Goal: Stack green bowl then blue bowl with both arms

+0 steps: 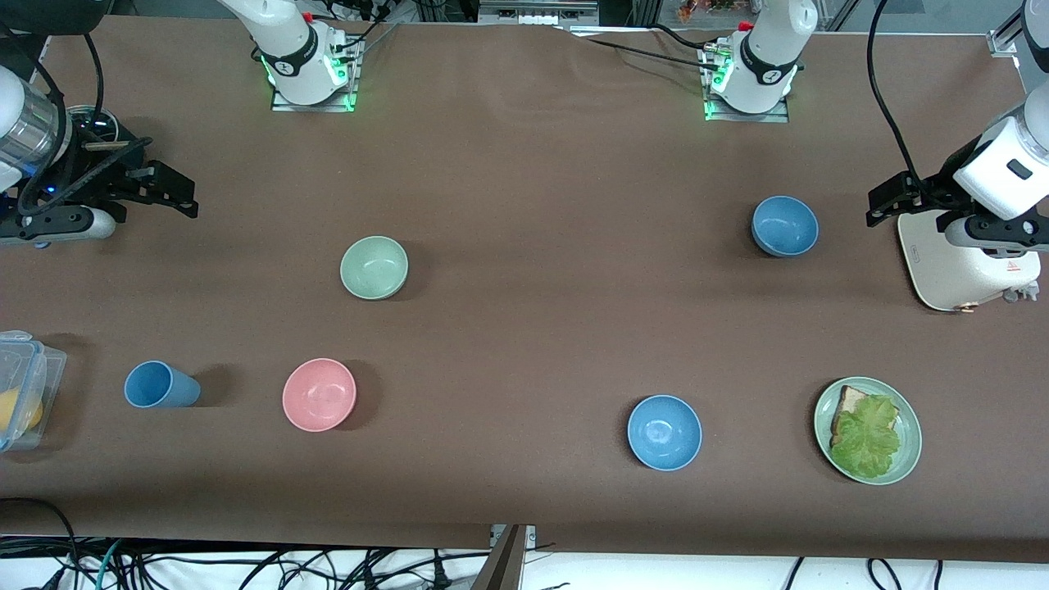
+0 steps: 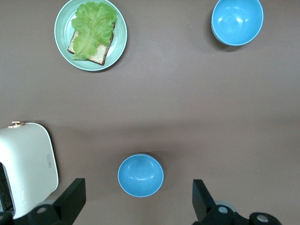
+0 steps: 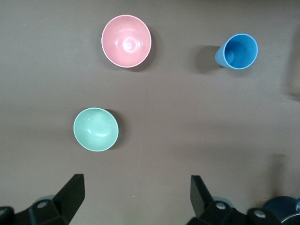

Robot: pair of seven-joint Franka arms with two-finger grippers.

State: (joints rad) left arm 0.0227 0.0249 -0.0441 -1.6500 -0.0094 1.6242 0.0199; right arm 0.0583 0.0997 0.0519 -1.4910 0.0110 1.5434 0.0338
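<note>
The pale mint-green bowl [image 1: 374, 267] stands empty on the brown table; it also shows in the right wrist view [image 3: 95, 129]. The duller steel-blue bowl [image 1: 785, 225] stands empty toward the left arm's end, and shows in the left wrist view [image 2: 140, 175] between the finger lines. My left gripper [image 1: 892, 199] [image 2: 138, 199] is open and empty, up in the air beside the blue bowl and over a white appliance. My right gripper [image 1: 174, 194] [image 3: 137, 190] is open and empty, up over the right arm's end of the table, apart from the green bowl.
A pink bowl [image 1: 319, 394], a tall blue cup [image 1: 160, 385] and a brighter sky-blue bowl [image 1: 665, 432] stand nearer the front camera. A green plate [image 1: 905, 459] holds bread and lettuce. A white appliance [image 1: 959, 262] and a clear box [image 1: 37, 369] stand at the table's ends.
</note>
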